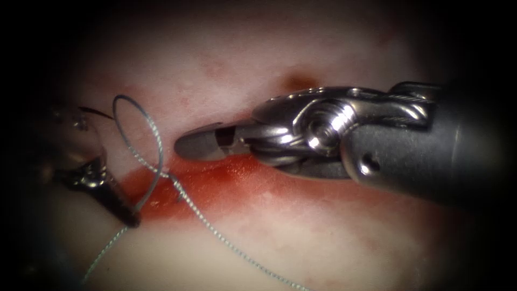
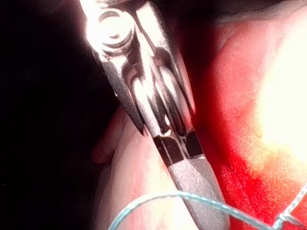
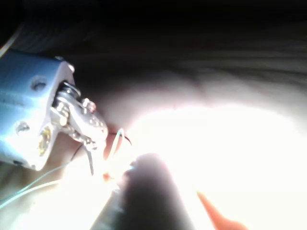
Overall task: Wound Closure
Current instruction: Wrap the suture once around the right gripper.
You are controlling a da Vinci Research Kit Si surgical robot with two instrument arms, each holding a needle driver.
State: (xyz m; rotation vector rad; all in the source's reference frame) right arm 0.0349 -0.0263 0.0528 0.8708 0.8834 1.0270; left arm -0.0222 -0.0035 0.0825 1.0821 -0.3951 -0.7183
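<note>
One loop of thread point(image 1: 141, 141) rises just beyond the left tool point(image 1: 126, 215), whose clenched jaws grip the strand at the red fluid point(image 1: 231, 180) along the cut in the tissue point(image 1: 334, 242); the needle point(image 1: 97, 112) lies above that tool; the right tool point(image 1: 196, 145) hovers clenched, holding nothing.

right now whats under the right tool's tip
Under the right tool, whose shut jaws hold nothing, lie the tissue and the red fluid along the cut. The thread loops just left of the tip. The tool's body covers the cut further right.
</note>
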